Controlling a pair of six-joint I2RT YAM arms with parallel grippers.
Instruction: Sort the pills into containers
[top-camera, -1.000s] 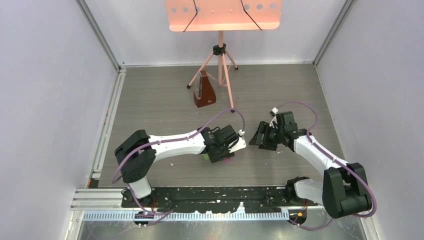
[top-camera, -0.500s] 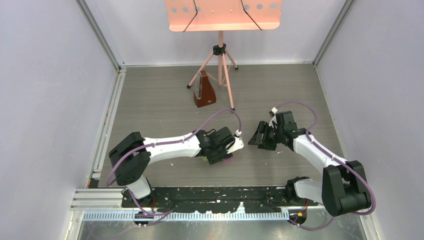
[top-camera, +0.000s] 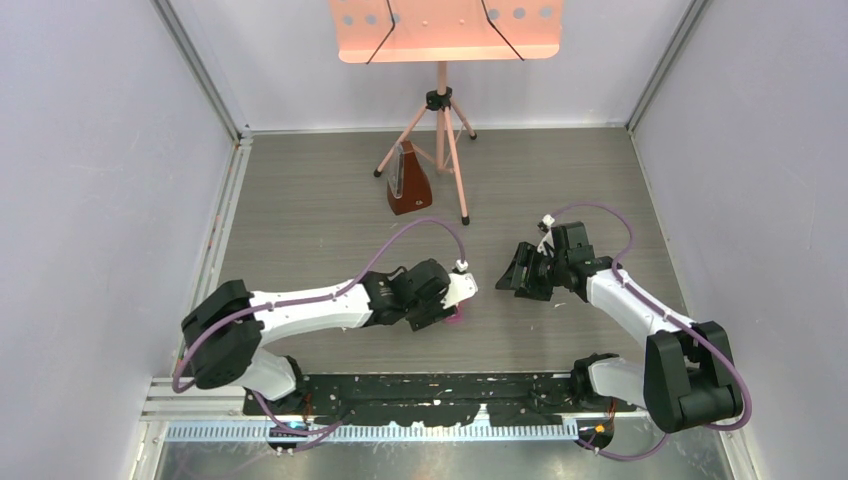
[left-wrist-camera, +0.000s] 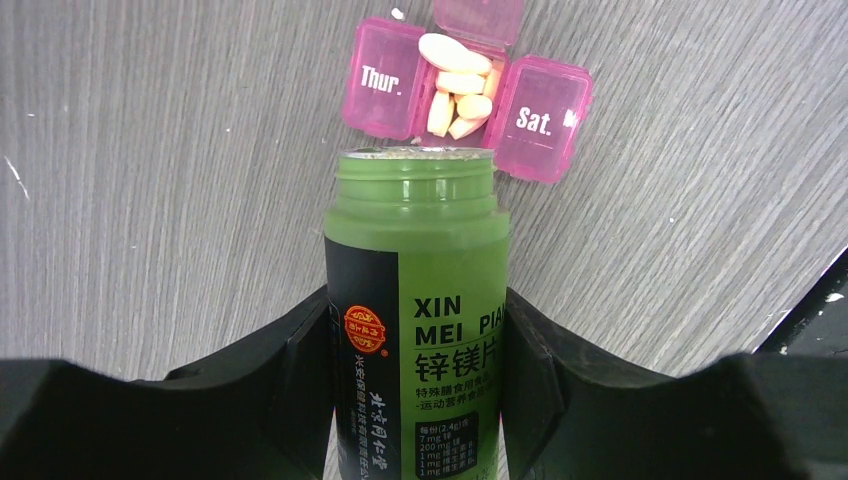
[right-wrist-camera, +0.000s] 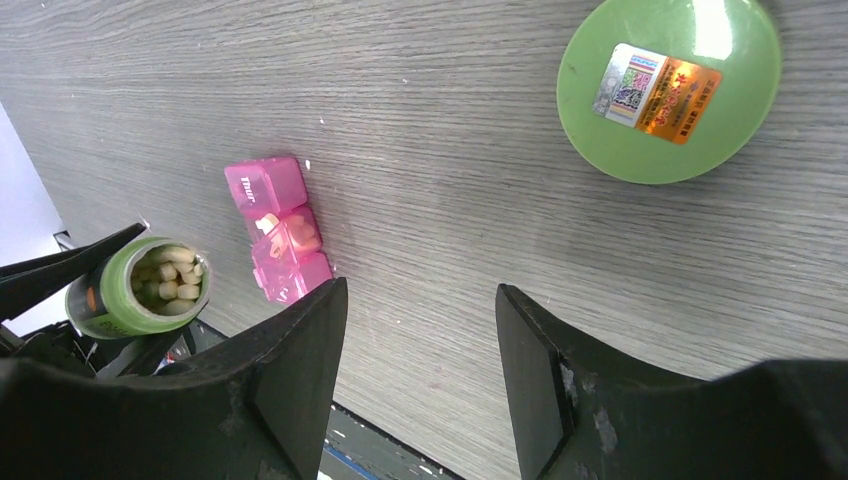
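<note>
My left gripper (left-wrist-camera: 415, 325) is shut on a green bottle (left-wrist-camera: 415, 280), its black fingers pressed against both sides of the label. The bottle's open mouth sits just short of the pink container box (left-wrist-camera: 385, 80). The box's middle compartment is open and holds several pale yellow pills (left-wrist-camera: 458, 84); the "Thur." and "Sat." lids are down. The right wrist view shows the same box (right-wrist-camera: 280, 225) and more pills (right-wrist-camera: 170, 275) inside the bottle (right-wrist-camera: 125, 300). My right gripper (right-wrist-camera: 420, 340) hovers open and empty above the table, right of the box. From above, the left gripper (top-camera: 436, 308) covers most of the box (top-camera: 455, 318).
The bottle's green cap (right-wrist-camera: 668, 85) lies flat on the table, far from the box in the right wrist view. A brown metronome (top-camera: 408, 180) and a pink music stand's tripod (top-camera: 440, 130) stand at the back. The right gripper (top-camera: 520, 275) hangs mid-table.
The left arm's elbow and shoulder have swung left and its wrist has slid a little left and nearer, still holding the bottle. The right arm has barely moved.
</note>
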